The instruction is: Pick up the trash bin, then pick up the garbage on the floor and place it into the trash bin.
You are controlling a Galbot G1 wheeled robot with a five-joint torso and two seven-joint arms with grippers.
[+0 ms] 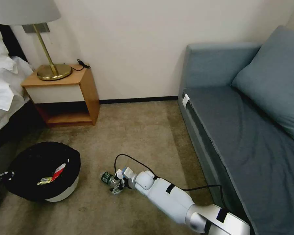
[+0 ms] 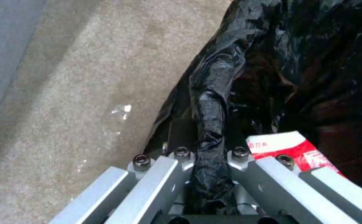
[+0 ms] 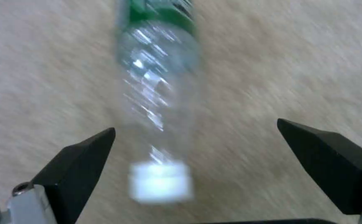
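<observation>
Lying on the carpet (image 1: 147, 130) in the head view, the bottle (image 1: 107, 178) is on its side, just in front of the right tool (image 1: 117, 186). The right arm reaches low across the floor toward it. The bottle's long side seems to run nearly in line with that arm, with the green label at the far end. The bin (image 1: 44, 171) sits well apart from the bottle, on the robot's left, with its black bag (image 1: 29, 163) folded over the rim. A red-and-white packet (image 1: 58, 171) and a yellow wrapper (image 1: 44, 180) lie inside it. The left tool (image 1: 0, 176) is at the bin's left rim.

In the left wrist view, the left tool (image 2: 208, 183) is pressed together on the bag-covered rim of the bin (image 2: 210, 105). One finger is outside the rim and one is inside. The packet (image 2: 290, 147) lies in the bin, just beside the inside finger.

In the right wrist view, the right tool (image 3: 195, 137) is spread wide and holds nothing. The bottle (image 3: 158, 81) lies between the two black fingers (image 3: 79, 160) and points straight away from the tool. Its white cap (image 3: 160, 182) is nearest and its green label farthest. The bottle is closer to one finger than to the other. I think the right arm is the one to take it, because the left one is busy holding the bin. The squeeze would come across the bottle's neck, and round plastic may slip.
</observation>
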